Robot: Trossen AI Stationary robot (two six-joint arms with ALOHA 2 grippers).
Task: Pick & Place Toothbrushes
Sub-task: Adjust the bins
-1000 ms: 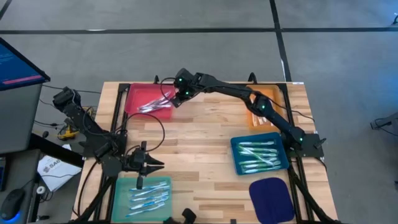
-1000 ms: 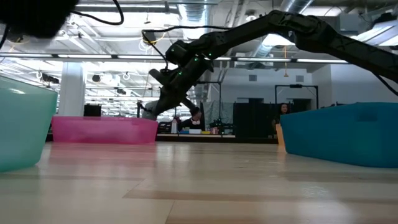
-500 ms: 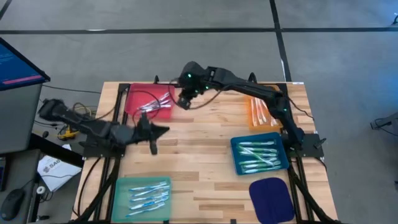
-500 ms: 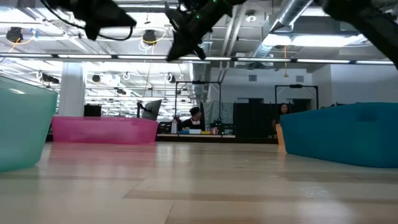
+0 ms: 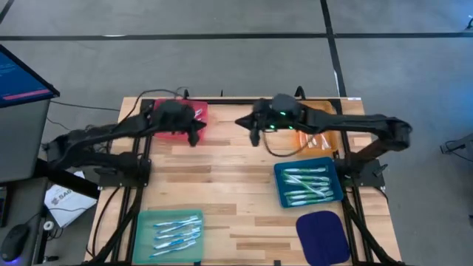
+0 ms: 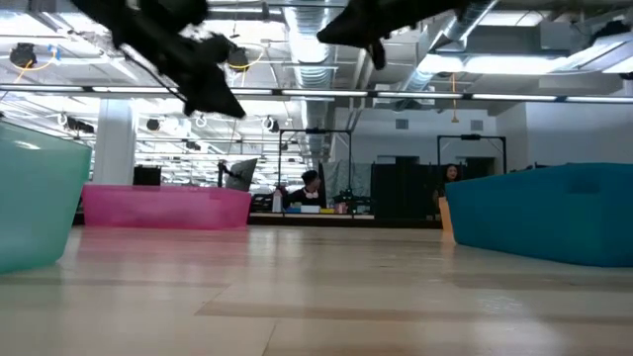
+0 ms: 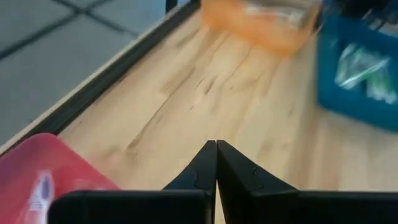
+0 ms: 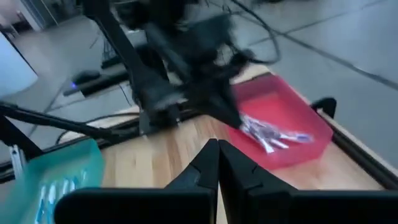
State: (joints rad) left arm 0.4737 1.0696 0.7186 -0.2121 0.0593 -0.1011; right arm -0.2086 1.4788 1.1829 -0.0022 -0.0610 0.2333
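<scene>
Your left end effector hangs over the near edge of the red tray at the far left corner of the bench, and its two fingers are pressed together with nothing between them. The clear toothbrushes in that tray lie directly under and just behind it, toward the far edge. In the right wrist view their long axis seems to run roughly along the tray's longer side, but from above the arm hides them.

Your right end effector is also closed and empty. It hangs above the far middle of the bench, between the red tray and the orange tray, and it points toward the left arm. So the left arm is nearer to the red tray, and I judge that you must open the fingers before any pick there.

For the rest of the bench:
- The orange tray at the far right edge holds a few pale toothbrushes, partly hidden by the right arm.
- The blue tray near the right edge holds a bundle lying across it.
- The teal tray at the near left corner holds several toothbrushes lying slightly oblique.
- The dark blue mat at the near right corner seems to have nothing on it.
</scene>
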